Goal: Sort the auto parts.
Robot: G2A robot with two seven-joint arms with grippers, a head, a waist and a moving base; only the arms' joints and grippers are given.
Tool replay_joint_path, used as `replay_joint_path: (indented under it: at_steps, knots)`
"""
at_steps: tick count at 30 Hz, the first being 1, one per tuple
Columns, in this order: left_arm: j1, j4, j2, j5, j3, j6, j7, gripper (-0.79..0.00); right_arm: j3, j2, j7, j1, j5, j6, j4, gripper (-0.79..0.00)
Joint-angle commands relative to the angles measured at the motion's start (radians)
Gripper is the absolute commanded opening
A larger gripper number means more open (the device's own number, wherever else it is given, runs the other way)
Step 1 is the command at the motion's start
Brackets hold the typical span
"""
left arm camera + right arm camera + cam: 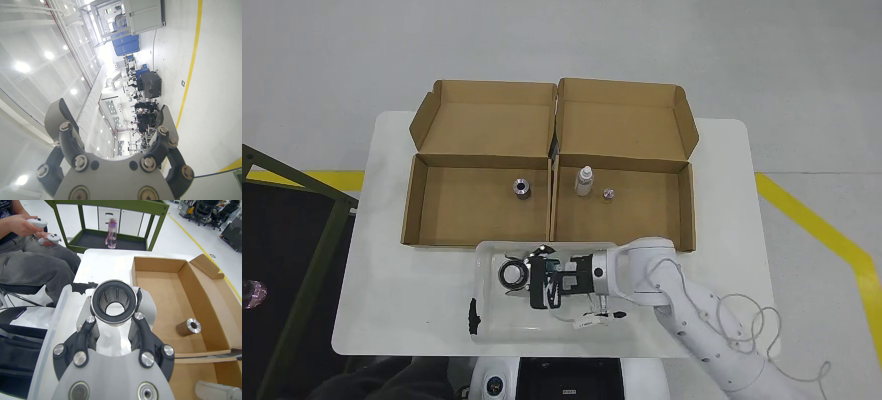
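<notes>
The right gripper (114, 306) is clamped on a linear bearing (105, 298), a steel cylinder with black end rings and rows of balls along its bore. One finger presses each side of its body. In the top view the right gripper (525, 278) holds the bearing (512, 274) over the clear plastic tray (492, 310), toward the tray's left end. I cannot tell from the pictures whether the bearing touches the tray floor. The arm comes in across the tray's right end.

The tray lies on the white desk (392, 290) at its near edge. A ragged black strip (472, 318) sits on the tray's left end wall.

Just behind the tray stand two open cardboard boxes side by side, touching each other, with their lids folded back away from the tray. The left box (457, 205), behind the tray's left half, holds a steel bushing (519, 187) with a centre hole. The right wrist view shows the bushing (189, 327) standing on its end on the box floor. The right box (642, 205), behind the tray's right half, holds a small white bottle (584, 181) and, just beside it, a small round metal part (608, 193).

The left gripper (112, 109) points up into the room, away from the tray, its fingers spread wide with nothing between them.
</notes>
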Motion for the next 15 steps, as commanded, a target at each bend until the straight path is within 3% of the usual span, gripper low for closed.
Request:
replay_joint_path:
  at_steps: [1,15]
  knots:
    - [0.000,0.000,0.000,0.000,0.000,0.000,0.000,0.000,0.022,0.005,-0.004,-0.008,0.006,0.002,-0.029,-0.785]
    - [0.000,0.000,0.000,0.000,0.000,0.000,0.000,0.000,0.082,0.016,-0.027,0.021,0.063,0.031,-0.064,-0.785]
